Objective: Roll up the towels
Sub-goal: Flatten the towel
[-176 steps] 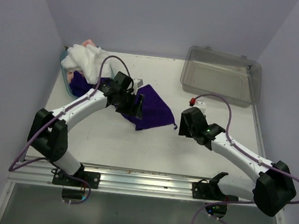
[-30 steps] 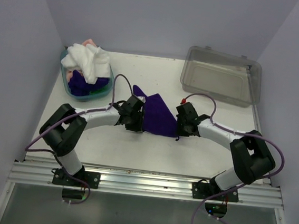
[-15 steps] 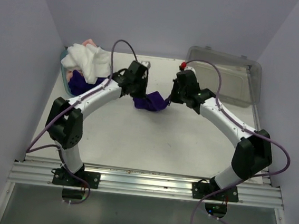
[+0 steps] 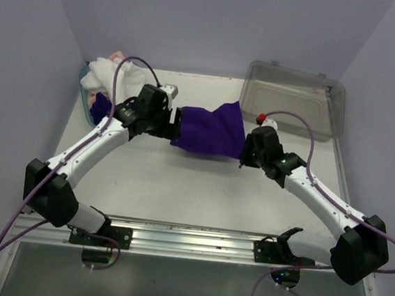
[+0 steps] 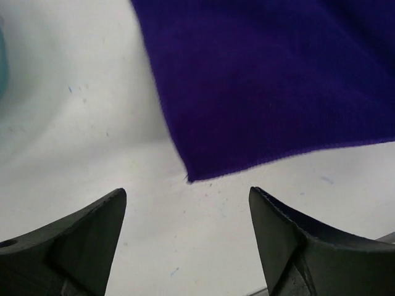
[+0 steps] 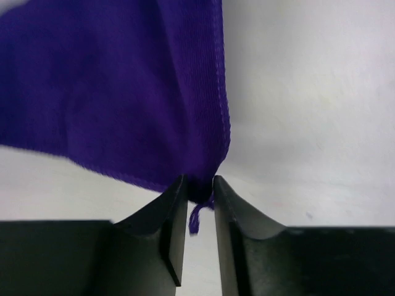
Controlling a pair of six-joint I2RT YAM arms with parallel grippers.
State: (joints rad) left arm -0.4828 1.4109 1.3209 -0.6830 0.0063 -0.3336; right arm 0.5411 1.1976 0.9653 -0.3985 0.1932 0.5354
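spreading out now what was hanging bunched and lifted half a second ago: laying the purple towel (image 4: 210, 129) open on the desk (image 4: 179, 188), towards the far middle, still wavy with its near edge in the air, after lowering and drawing apart from that raised pose. working the flattening step, ahead of any rolling; not yet showing a single turn of roll. leaving the white towel (image 4: 116, 81) and the pink towel (image 4: 116, 58) heaped in the teal basket (image 4: 83, 98) at the far left, waiting.

gaping wide at the left tool (image 5: 187, 196), gripping nothing, with a left-side corner of the purple towel in the air above the desk just ahead of the fingers (image 5: 80, 240) and apart from them. pinching the near-right corner at the right tool (image 6: 199, 188), jaws nearly closed, with only cloth and a loose thread between them.

reaching forward and inward with the left arm (image 4: 92, 148), elbow out to the left, wrist angling down at the towel's left edge. stretching the right arm (image 4: 318, 198) diagonally from the near right, wrist low at the right edge.

probably calling next for letting go on the right, checking for wrinkles, then gripping one short edge with both tools and turning it over on itself. risking a skewed roll if tugging from one side only.
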